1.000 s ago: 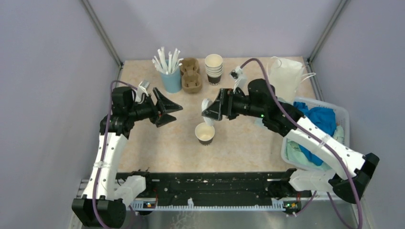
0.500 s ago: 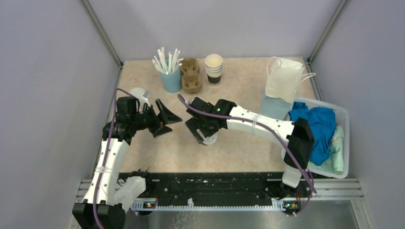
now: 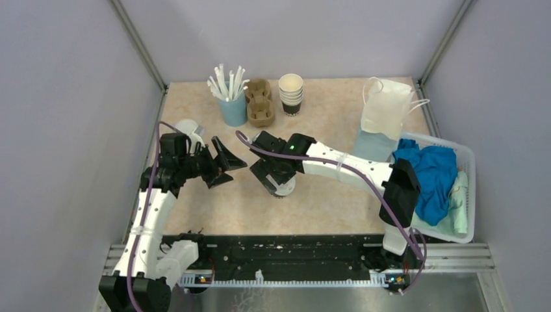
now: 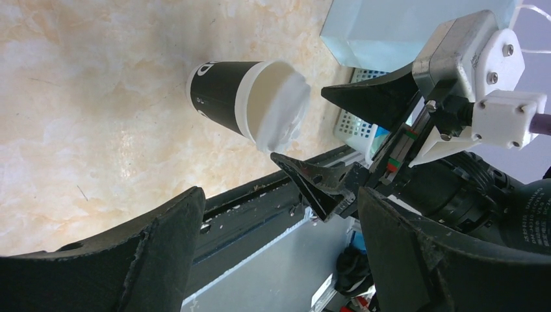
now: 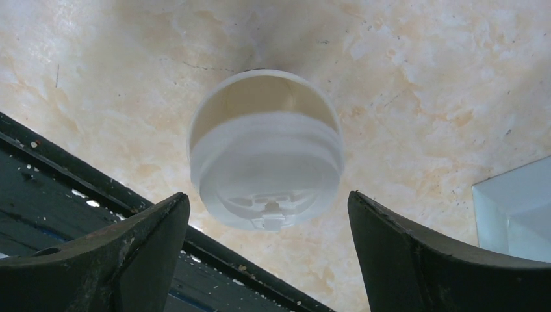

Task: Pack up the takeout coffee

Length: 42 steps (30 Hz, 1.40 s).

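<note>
- Here, a dark paper cup stands upright on the surface, roughly central and nearer the arms than the back.
- A white lid lies on the cup at a tilt. The right wrist view shows the cup's cream inside uncovered at the far side, so the lid looks not pressed home.
- The right end effector hangs directly above the cup. Its fingers are spread wide to either side of the lid, touching and holding nothing.
- The left end effector sits just left of the cup, pointed toward it, also spread wide and empty.
- At the back stand a stack of spare cups, a card carrier and a white bag, all well apart from the cup.
- Risk: lifting or nudging the cup would likely shake the loose lid off.
- Risk: a press landing off centre could tip the light cup or crush its rim.
- Risk: both arms crowd one spot. If they close in together, their fingers could strike each other or knock the cup over.
</note>
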Tool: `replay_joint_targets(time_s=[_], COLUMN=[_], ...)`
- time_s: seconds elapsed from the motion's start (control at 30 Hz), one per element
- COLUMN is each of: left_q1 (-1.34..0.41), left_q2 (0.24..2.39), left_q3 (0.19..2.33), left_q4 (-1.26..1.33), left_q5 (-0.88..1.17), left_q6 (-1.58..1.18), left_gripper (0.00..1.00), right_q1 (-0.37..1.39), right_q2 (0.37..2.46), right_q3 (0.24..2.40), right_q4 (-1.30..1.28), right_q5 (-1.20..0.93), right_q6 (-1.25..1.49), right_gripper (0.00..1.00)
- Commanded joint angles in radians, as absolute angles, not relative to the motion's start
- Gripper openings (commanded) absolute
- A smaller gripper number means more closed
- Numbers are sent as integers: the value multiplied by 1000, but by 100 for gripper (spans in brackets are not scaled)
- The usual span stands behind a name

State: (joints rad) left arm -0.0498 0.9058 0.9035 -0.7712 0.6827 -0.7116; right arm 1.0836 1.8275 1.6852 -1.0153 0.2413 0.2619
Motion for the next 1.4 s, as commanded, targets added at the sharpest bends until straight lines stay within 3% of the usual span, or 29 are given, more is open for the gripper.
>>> replay_joint_targets(time_s=[0.0, 0.47, 0.6, 0.83, 1.2, 1.37], left_q1=[-54, -81, -214, -385, -483, -492], left_q2=[901, 959, 1048, 1280, 1493, 1537], left_q3=[894, 875, 924, 1096, 1204, 1215], left_q4=[-739, -662, -617, -678, -728, -717], left_q5=[685, 775, 682, 462, 489, 521], left_q6=[-707, -700, -681, -473, -297, -284], left_gripper=[93, 94, 94, 91, 93, 88], right_q1=[1064, 1024, 930, 671, 644, 646], right_q2=[1840, 1728, 1600, 1407, 1468, 1480], right_q3=[1732, 1811, 1626, 1226, 1083, 1023], right_q4=[-975, -1022, -940, -661, -459, -367], right_q5=[238, 135, -8, -385, -573, -604], right_q6=[233, 319, 425, 579, 625, 684], right_gripper=[91, 95, 95, 80, 74, 70])
